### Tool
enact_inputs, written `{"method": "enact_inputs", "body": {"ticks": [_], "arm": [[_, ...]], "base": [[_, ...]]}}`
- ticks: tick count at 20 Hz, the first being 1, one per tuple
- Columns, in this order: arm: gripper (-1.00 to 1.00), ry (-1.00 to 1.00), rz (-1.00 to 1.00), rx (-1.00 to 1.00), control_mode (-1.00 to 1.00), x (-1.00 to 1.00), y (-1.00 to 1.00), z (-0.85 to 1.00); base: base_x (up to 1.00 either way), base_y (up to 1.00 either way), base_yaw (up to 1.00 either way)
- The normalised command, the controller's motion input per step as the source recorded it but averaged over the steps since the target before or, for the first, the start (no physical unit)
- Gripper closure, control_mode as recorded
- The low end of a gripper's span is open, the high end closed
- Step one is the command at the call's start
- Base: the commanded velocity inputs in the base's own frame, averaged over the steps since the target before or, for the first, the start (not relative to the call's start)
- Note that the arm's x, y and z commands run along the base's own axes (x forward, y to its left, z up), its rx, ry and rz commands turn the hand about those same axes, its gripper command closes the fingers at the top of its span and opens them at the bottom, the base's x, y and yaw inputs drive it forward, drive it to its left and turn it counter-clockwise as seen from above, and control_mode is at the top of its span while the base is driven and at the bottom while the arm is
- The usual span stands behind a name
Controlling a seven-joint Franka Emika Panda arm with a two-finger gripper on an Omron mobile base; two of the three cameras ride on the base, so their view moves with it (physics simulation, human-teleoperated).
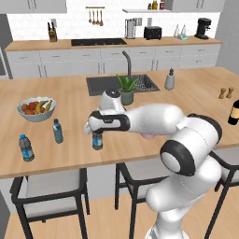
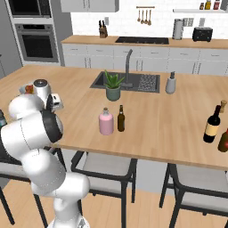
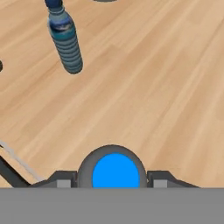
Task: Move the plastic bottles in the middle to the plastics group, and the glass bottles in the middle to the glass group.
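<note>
The gripper (image 1: 96, 136) is closed on the plastic water bottle (image 1: 97, 141) from above, its blue cap (image 3: 115, 171) between the jaws in the hand view — whether it rests on the island counter (image 1: 70, 149) or is just off it, I cannot tell. It is near the front edge, right of the plastics group (image 1: 57, 131). This looks like the carrying step — next, move left and set it upright beside the nearest group bottle (image 3: 65, 39) without knocking it. The pink bottle (image 2: 106, 121) and amber bottle (image 2: 120, 118) wait mid-counter.

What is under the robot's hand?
A small water bottle stands under the gripper, its blue cap between the fingers. The hand covers the bottle's top from the left base view.
</note>
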Motion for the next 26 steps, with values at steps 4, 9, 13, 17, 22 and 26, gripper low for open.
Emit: {"method": "enact_inputs", "body": {"ticks": [4, 9, 13, 17, 22, 26], "arm": [[1.0, -0.1, 0.0, 0.0, -1.0, 0.26, 0.61, -0.02], [1.0, -0.03, 0.0, 0.0, -1.0, 0.1, 0.51, 0.0], [1.0, 0.06, 0.03, 0.01, -1.0, -0.01, 0.26, 0.05], [1.0, 0.1, 0.12, 0.01, -1.0, -0.05, 0.19, 0.05], [1.0, 0.06, 0.16, 0.0, -1.0, -0.09, 0.32, -0.01], [1.0, 0.0, 0.16, 0.0, -1.0, -0.18, 0.43, -0.08]], "base": [[0.0, 0.0, 0.0], [0.0, 0.0, 0.0], [0.0, 0.0, 0.0], [0.0, 0.0, 0.0], [0.0, 0.0, 0.0], [0.0, 0.0, 0.0]]}}
